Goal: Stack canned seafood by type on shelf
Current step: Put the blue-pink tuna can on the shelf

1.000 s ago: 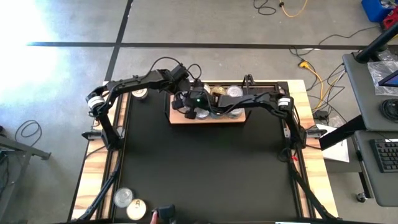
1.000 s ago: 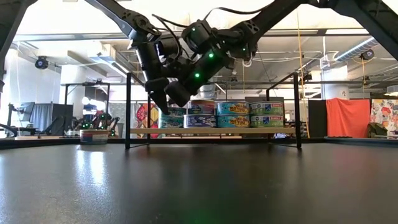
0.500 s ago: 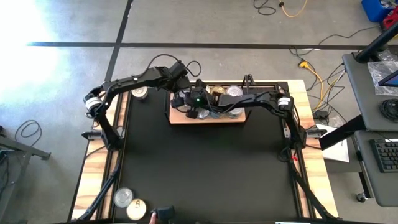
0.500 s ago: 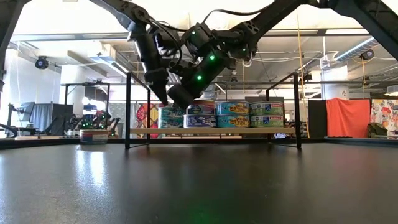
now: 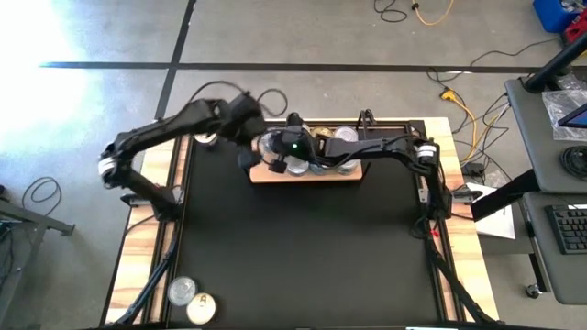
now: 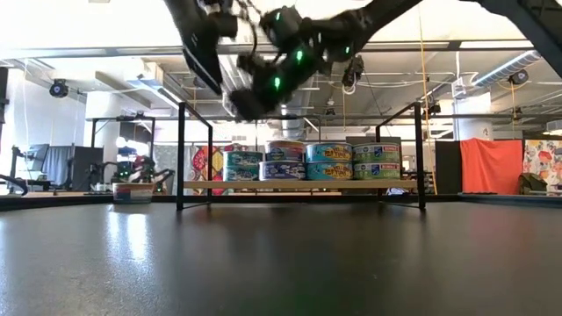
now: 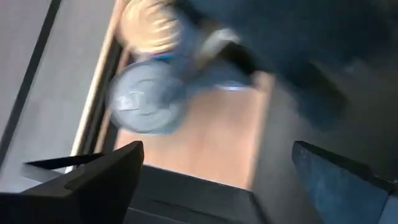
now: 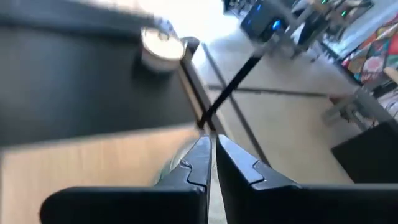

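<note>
The shelf (image 5: 341,176) stands at the table's far middle and carries several cans of seafood (image 6: 329,161), stacked two high in a row. My left gripper (image 5: 248,154) hangs open and empty above the shelf's left end (image 6: 213,81). In its wrist view (image 7: 217,180) a silver-lidded can (image 7: 146,102) and a gold-lidded can (image 7: 149,25) lie below on the wood. My right gripper (image 5: 269,154) is shut and holds nothing. It hovers over the left cans (image 6: 239,105), with a lid just beneath its fingers (image 8: 211,155).
One loose can (image 5: 206,137) sits on the table left of the shelf, also seen in the right wrist view (image 8: 161,46). Two more cans (image 5: 182,291) (image 5: 202,307) lie at the near left corner. The shelf's black wire posts (image 6: 181,154) (image 6: 420,154) rise at both ends.
My left gripper has risen from the leftmost stack on the shelf and drawn back toward the table's left edge, staying open; the stack stays in place. My right gripper has risen a little above the cans, still shut.
</note>
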You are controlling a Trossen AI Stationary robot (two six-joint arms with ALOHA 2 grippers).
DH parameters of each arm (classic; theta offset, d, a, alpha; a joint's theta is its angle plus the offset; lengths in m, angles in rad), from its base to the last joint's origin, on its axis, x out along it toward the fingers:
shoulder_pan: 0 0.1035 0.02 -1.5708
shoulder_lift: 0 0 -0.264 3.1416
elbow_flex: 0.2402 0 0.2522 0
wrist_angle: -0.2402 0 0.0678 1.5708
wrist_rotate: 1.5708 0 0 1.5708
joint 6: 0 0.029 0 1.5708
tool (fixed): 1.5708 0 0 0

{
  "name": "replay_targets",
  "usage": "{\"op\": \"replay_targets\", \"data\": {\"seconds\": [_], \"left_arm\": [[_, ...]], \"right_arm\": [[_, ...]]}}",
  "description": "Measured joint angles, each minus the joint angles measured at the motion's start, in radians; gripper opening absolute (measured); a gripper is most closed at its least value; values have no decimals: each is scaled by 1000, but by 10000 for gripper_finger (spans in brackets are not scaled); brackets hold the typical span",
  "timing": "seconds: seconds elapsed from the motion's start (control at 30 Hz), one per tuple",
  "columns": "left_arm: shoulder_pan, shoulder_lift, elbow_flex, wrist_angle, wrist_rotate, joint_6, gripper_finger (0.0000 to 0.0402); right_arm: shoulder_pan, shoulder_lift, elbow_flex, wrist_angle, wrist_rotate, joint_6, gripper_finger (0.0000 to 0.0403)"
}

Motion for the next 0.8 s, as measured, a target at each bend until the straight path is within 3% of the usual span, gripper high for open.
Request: {"op": "replay_targets", "data": {"seconds": [0.2, 0.4, 0.6, 0.8], "left_arm": [[-220, -170, -100, -16, -74, -65, 381], [-456, -320, -269, -16, -76, -310, 377], [-799, -375, -398, -48, -86, -794, 377], [-1142, -260, -432, -42, -77, -1328, 377]], "right_arm": [[36, -113, 14, -30, 47, 46, 18], [137, -264, 14, -136, 84, 60, 18], [274, -337, 12, -224, 107, 71, 18], [425, -337, 12, -288, 113, 85, 18]]}}
